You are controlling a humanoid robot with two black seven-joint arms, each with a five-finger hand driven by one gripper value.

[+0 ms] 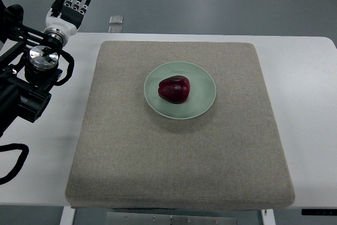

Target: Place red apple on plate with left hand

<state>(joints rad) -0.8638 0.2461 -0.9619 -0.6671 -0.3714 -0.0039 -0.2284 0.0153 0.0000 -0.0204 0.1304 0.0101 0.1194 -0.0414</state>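
I see the red apple (174, 89) sitting on the plate (205, 81), mid-mat (179, 172). My left hand (69, 5) hovers far left off the desk (305, 104), fingers spread, empty. I judge the placing done; next calls only for parking the arm.

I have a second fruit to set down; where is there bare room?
The grey felt mat is bare all around the pale green glass plate, widest along its near edge. The plate's middle holds the dark red apple. The left hand sits off the far-left corner.
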